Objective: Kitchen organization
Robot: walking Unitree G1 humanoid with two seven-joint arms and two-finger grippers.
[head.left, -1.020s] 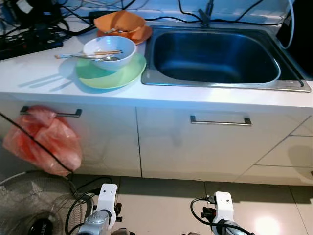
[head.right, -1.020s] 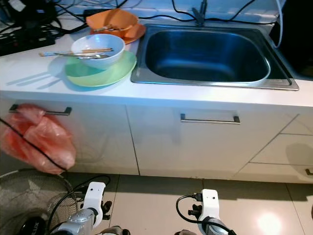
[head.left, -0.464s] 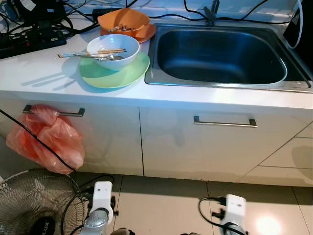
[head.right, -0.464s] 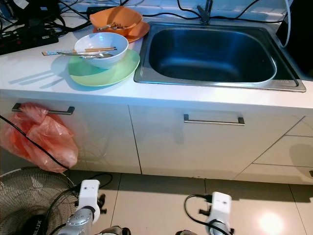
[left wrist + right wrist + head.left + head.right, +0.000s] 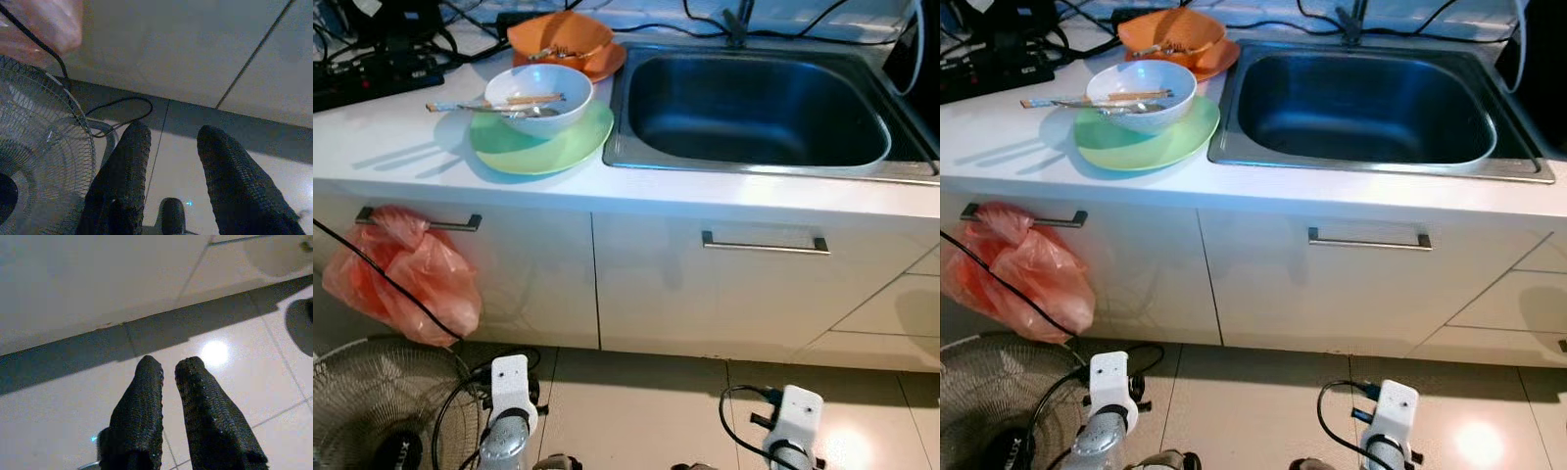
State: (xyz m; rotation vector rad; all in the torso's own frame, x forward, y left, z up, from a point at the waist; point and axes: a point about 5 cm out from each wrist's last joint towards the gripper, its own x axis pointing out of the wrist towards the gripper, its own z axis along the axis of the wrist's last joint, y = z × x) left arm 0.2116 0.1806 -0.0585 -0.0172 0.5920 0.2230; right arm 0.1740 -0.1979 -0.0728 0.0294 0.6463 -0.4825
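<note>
A white bowl with chopsticks and a spoon laid across it sits on a green plate on the white counter. Behind it an orange bowl rests on an orange plate. To the right lies the steel sink, with nothing in it. Both arms hang low over the floor tiles. My left gripper is open with nothing between its fingers. My right gripper is shut and holds nothing.
A red plastic bag hangs on the left cupboard handle. A standing fan and black cables lie on the floor at the left. More cables and a power strip sit at the counter's back left.
The whole picture has shifted a little, so the camera has moved. The dishes stay where they were. My right wrist has drifted slightly to the right.
</note>
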